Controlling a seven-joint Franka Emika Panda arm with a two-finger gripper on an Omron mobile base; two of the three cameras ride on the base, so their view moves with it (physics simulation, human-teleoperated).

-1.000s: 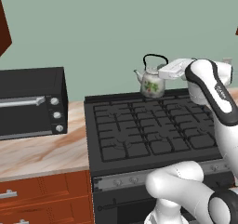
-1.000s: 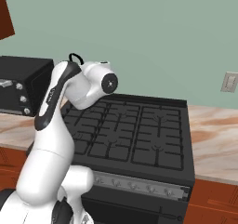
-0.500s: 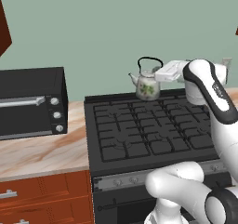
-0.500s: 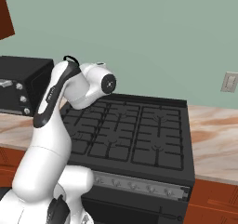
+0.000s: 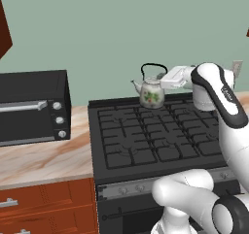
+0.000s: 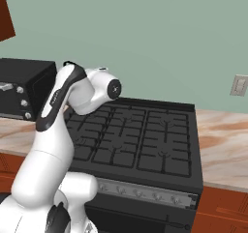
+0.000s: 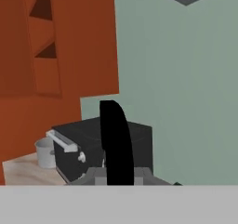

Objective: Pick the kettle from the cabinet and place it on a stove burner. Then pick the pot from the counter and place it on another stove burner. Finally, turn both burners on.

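**Kettle in the jaws over the back of the stove — set it on a burner**

You have the kettle (image 5: 151,93) hanging by its thin black handle (image 7: 116,144), jaws clenched on that handle. The gripper (image 5: 168,78) reaches in sideways from the right, level with the lower end of the handle. The kettle sits above the rear middle of the stove (image 5: 160,136), near the back wall; whether its base is touching the grate yet, cannot tell from these views, it looks just above or barely on.

Step in hand, as I judge it: placing the kettle on a rear burner. To do it well:
- Lower straight down, slowly, keep the kettle upright; it hangs from a thin handle so it may swing.
- Centre it on one grate section, not across the seam between two.
- Let go only once the base rests flat, then back out sideways so you don't hook the handle.
- Leave another burner free for the pot (image 7: 45,153), which stands on the desk (image 7: 28,171) beside the toaster oven (image 5: 31,107), under the cabinet (image 7: 56,46).

Knobs (image 6: 145,194) along the front strip come last.
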